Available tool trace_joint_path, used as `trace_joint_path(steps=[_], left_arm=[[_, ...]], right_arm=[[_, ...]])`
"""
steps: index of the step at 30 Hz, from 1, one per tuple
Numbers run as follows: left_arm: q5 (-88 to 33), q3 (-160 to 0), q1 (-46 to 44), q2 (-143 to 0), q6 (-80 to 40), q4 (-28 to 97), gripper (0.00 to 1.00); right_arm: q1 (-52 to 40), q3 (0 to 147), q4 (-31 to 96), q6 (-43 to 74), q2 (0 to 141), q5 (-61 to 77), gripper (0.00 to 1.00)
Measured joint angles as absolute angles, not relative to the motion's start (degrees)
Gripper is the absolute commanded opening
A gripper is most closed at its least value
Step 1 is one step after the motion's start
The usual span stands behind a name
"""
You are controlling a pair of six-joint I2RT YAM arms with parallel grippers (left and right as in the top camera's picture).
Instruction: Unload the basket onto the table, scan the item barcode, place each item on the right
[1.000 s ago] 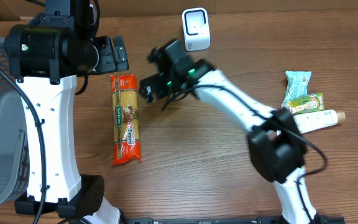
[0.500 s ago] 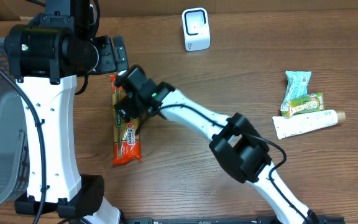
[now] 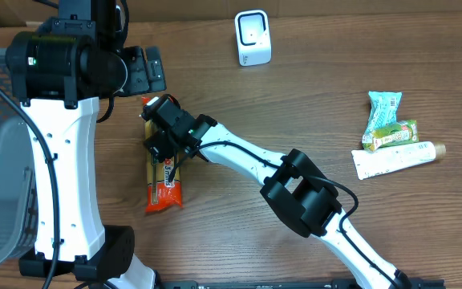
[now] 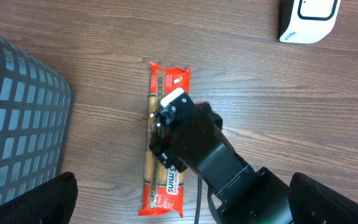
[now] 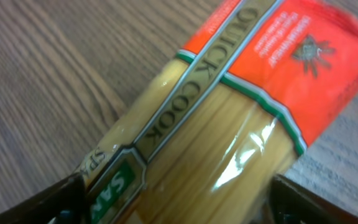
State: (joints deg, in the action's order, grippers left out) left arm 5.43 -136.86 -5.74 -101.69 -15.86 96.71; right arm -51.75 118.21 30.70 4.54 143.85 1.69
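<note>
Right gripper (image 3: pixel 161 131) arrived, red-yellow spaghetti pack (image 3: pixel 165 183)

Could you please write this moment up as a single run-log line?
step: grasp | right gripper: open, astride spaghetti pack | left gripper: open, empty | scanner: upright, far side
</note>
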Motion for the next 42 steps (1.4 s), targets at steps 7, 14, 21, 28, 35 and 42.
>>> trace_joint_path(steps=[7, 14, 21, 28, 35, 42], left_arm=[[5.43, -136.86, -5.74, -101.69, -15.86, 96.68, 1.0], [5.43, -136.86, -5.74, -101.69, -15.86, 96.68, 1.0], [5.43, -136.86, -5.74, -101.69, -15.86, 96.71, 1.0], [5.43, -136.86, -5.74, -101.69, -15.86, 96.68, 1.0], [5.43, -136.86, -5.74, -101.69, -15.86, 96.71, 1.0], [5.43, -136.86, -5.74, -101.69, -15.86, 96.71, 1.0]], right_arm=[[-51.46, 120.11, 36.47, 6.5, 143.79, 4.38, 0.44], [-49.89, 120.4, 42.04, 8.1, 143.2, 13.85, 0.23], [-49.15, 120.55, 46.17, 9.37, 142.63, 18.65, 0.04], [-48.23, 120.55, 47.88, 9.41, 142.54, 21.17, 0.04], [-46.46, 120.84, 50.98, 9.91, 142.45, 22.76, 0.04], [-41.15, 121.95, 57.23, 12.14, 142.1, 22.52, 0.04]])
